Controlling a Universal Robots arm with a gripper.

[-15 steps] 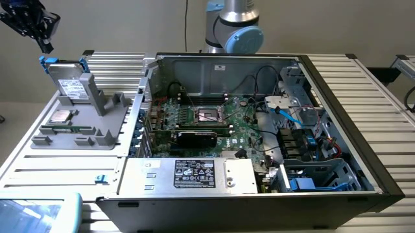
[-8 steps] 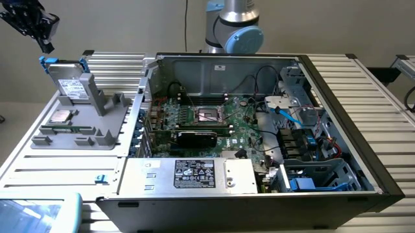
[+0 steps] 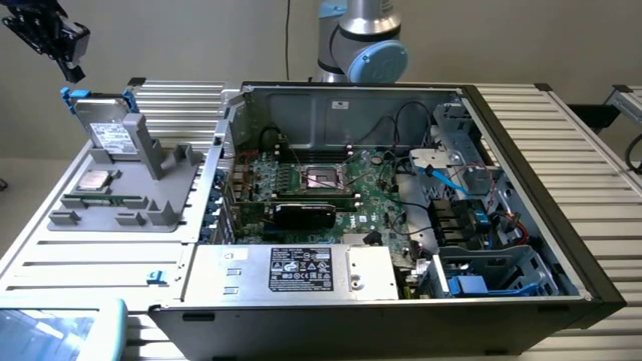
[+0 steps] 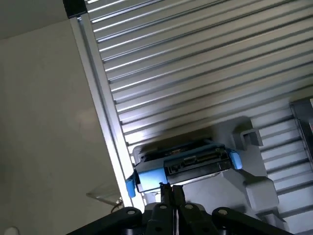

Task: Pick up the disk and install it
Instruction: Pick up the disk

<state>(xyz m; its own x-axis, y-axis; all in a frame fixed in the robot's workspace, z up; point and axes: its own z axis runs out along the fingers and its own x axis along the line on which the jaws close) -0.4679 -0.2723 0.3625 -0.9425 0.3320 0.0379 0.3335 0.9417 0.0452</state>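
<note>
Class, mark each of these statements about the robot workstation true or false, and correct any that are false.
1. The disk stands on edge in the grey holder. True.
2. The gripper is gripping the disk. False: it is shut on nothing and hangs above the disk, apart from it.
3. The computer case is open, with its circuit board on show. True.
4. The bracket on the disk is red. False: it is blue.
5. The small silver chip lies inside the computer case. False: it lies on the grey holder, outside the case.
</note>
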